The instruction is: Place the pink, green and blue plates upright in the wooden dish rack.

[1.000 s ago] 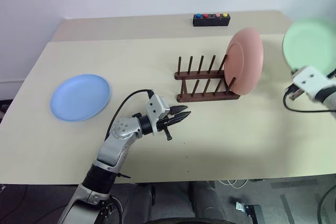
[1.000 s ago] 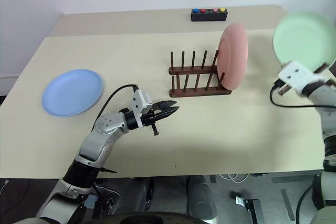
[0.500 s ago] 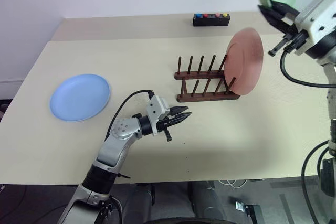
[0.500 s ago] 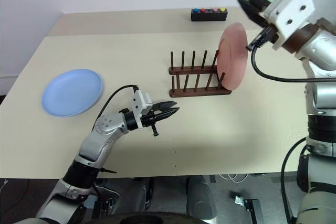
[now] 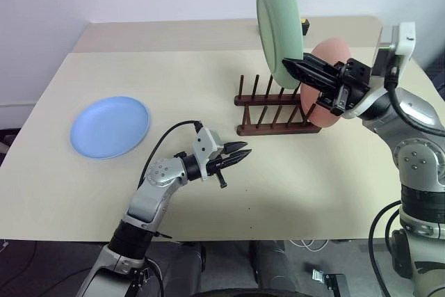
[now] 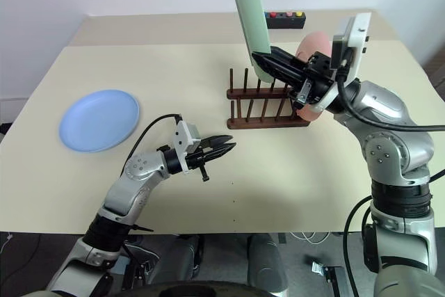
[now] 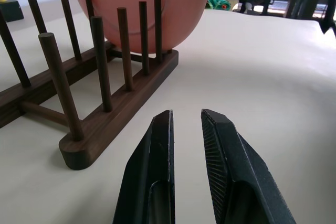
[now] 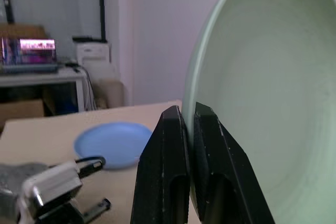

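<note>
A: What is the right pincer (image 5: pixel 295 69) gripping?

B: It is clamping the rim of the matte green plate (image 5: pixel 277 22), holding it on edge above the dark wooden rack (image 5: pixel 274 108), arm bent inward.

A: And the others?

B: The pink plate (image 7: pixel 139 6) is standing upright between the thin pegs at the rack's right end. The round blue plate (image 5: pixel 110 126) is lying flat near the tabletop's (image 5: pixel 292 186) left edge. The left pincer (image 5: pixel 240 153) is hovering level, slightly parted, gripping nothing.

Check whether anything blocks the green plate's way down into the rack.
Nothing visible does. The green plate, pinched upright in the right gripper, hangs above the rack; the pegs left of the pink plate hold nothing.
</note>
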Action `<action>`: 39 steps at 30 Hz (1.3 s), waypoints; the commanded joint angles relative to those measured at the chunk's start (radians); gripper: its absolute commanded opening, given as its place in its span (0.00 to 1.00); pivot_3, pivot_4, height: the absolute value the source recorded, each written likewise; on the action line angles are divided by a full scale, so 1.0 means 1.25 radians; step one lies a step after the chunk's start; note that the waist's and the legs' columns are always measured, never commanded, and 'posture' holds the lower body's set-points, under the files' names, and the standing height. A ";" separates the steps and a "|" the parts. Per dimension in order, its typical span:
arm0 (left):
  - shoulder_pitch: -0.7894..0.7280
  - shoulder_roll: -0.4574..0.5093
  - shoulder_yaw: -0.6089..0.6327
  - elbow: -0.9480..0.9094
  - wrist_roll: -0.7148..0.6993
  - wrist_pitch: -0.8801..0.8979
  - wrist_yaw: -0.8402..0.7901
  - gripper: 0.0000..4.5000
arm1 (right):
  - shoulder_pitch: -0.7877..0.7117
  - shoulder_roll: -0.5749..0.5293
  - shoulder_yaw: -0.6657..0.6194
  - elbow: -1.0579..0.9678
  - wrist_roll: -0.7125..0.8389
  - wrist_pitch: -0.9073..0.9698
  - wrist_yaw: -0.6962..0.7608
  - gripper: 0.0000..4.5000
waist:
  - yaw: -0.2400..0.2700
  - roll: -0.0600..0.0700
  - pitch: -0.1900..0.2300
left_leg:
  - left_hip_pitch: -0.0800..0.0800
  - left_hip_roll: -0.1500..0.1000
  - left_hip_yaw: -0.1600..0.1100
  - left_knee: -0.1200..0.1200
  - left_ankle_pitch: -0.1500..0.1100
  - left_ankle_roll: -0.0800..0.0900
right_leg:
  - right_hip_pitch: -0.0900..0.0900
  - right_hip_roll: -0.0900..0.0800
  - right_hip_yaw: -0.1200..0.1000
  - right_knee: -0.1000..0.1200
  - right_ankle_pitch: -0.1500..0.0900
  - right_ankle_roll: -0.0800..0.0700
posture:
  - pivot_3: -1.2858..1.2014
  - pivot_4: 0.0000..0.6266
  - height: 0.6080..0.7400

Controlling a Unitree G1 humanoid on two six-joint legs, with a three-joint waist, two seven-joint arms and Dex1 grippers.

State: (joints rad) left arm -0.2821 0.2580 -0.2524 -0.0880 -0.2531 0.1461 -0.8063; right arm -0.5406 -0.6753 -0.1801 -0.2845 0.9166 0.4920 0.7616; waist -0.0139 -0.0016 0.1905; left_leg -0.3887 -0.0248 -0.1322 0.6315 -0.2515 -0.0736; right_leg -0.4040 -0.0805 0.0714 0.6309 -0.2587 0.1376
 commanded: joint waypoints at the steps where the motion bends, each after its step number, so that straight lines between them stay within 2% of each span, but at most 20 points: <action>1: 0.003 0.003 0.009 -0.037 -0.016 -0.001 -0.005 0.18 | 0.007 0.021 -0.049 0.000 0.030 0.014 -0.024 0.01 | 0.000 0.000 0.000 | 0.000 0.000 0.000 0.000 0.000 0.000 | 0.000 0.000 0.000 0.000 0.000 0.000 | 0.52 0.24 1.00; 9: 0.000 0.007 0.015 -0.040 -0.021 -0.001 -0.004 0.18 | 0.039 0.038 -0.052 0.033 0.021 0.045 -0.016 0.01 | -0.001 0.000 0.000 | 0.000 0.000 0.000 0.000 0.000 0.000 | 0.000 0.000 0.000 0.000 0.000 0.000 | 0.52 0.24 1.00; 39: 0.007 0.013 0.013 -0.043 -0.021 0.002 0.005 0.18 | 0.036 0.059 -0.064 0.137 -0.011 0.078 -0.051 0.01 | -0.001 0.000 0.000 | 0.000 0.000 0.000 0.000 0.000 0.000 | 0.000 0.000 0.000 0.000 0.000 0.000 | 0.52 0.24 1.00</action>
State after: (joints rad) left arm -0.2784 0.2728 -0.2482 -0.1015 -0.2669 0.1497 -0.8022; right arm -0.4789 -0.6059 -0.2237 -0.1059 0.9068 0.5938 0.7034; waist -0.0156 -0.0016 0.1905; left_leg -0.3887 -0.0247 -0.1322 0.6314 -0.2515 -0.0736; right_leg -0.4043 -0.0803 0.0713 0.6310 -0.2587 0.1377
